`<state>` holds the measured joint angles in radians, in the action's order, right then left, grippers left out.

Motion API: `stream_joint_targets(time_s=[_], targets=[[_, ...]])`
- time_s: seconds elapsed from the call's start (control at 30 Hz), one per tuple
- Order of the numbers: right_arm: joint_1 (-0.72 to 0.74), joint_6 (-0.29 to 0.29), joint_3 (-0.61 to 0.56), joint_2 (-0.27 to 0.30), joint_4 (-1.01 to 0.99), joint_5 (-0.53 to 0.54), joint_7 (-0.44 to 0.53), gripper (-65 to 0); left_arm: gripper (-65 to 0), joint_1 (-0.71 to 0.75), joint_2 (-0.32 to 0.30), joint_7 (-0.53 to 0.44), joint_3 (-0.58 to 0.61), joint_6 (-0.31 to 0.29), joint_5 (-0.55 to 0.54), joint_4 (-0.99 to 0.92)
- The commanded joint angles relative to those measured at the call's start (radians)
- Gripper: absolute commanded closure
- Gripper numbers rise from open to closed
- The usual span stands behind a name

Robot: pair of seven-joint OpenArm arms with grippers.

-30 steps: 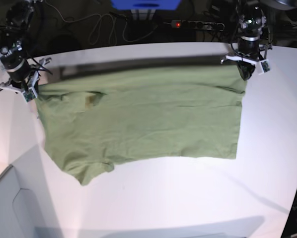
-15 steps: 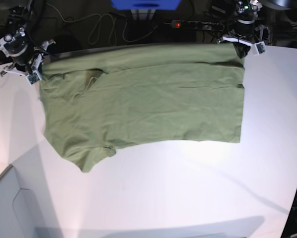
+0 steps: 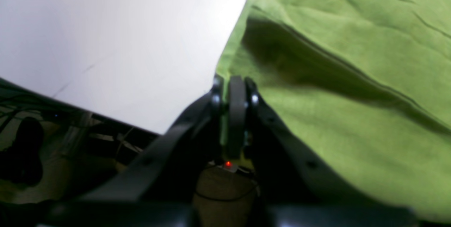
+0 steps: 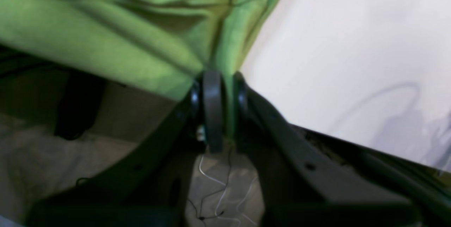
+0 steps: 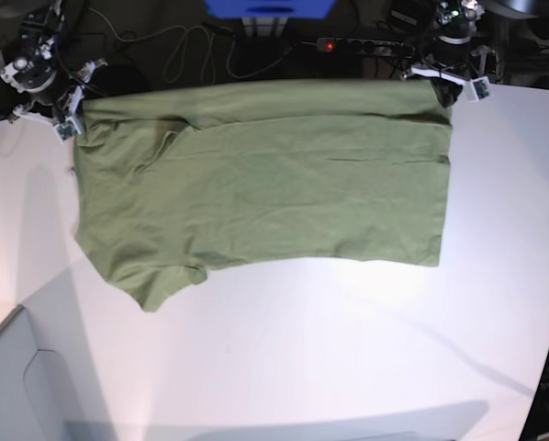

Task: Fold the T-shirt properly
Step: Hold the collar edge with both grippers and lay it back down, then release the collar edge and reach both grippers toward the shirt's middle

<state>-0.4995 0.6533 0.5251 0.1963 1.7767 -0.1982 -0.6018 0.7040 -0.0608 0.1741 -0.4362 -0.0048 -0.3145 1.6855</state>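
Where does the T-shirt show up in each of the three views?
Base: T-shirt spread flat across the table's far half.
Left wrist: fills the right side, edge pinched in the left hand.
Right wrist: upper left, bunched into the right hand.
Shared landmark: the white table.

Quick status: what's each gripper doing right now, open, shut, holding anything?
Left gripper: shut on the T-shirt, pinching its edge.
Right gripper: shut on the T-shirt, cloth clamped between its jaws.
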Motion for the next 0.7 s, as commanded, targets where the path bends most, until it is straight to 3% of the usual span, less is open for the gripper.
stream_joint_targets(time_s=[0.0,0.1,0.2,0.33,0.67], targets=[[-0.004,0.012,0.007,0.012,0.015,0.006,0.012,-1.3,0.0,0.016,-0.003,0.005,-0.006,0.006,0.002,0.021],[-0.004,0.012,0.008,0.01,0.022,0.006,0.012,-10.1,-6.7,0.018,-0.003,0.005,-0.01,0.012,0.002,0.048],[-0.004,0.012,0.01,0.01,0.025,0.006,0.012,-24.0,-16.1,0.03,-0.003,0.005,-0.011,0.013,0.002,0.078],[-0.004,0.012,0.014,0.01,0.061,0.006,0.013,-38.0,-18.2,0.032,-0.003,0.005,-0.014,0.013,0.002,0.107],[0.017,0.012,0.011,0.009,0.202,0.006,0.004,-40.1,-18.6,0.021,0.032,0.005,-0.158,0.01,0.004,0.264]])
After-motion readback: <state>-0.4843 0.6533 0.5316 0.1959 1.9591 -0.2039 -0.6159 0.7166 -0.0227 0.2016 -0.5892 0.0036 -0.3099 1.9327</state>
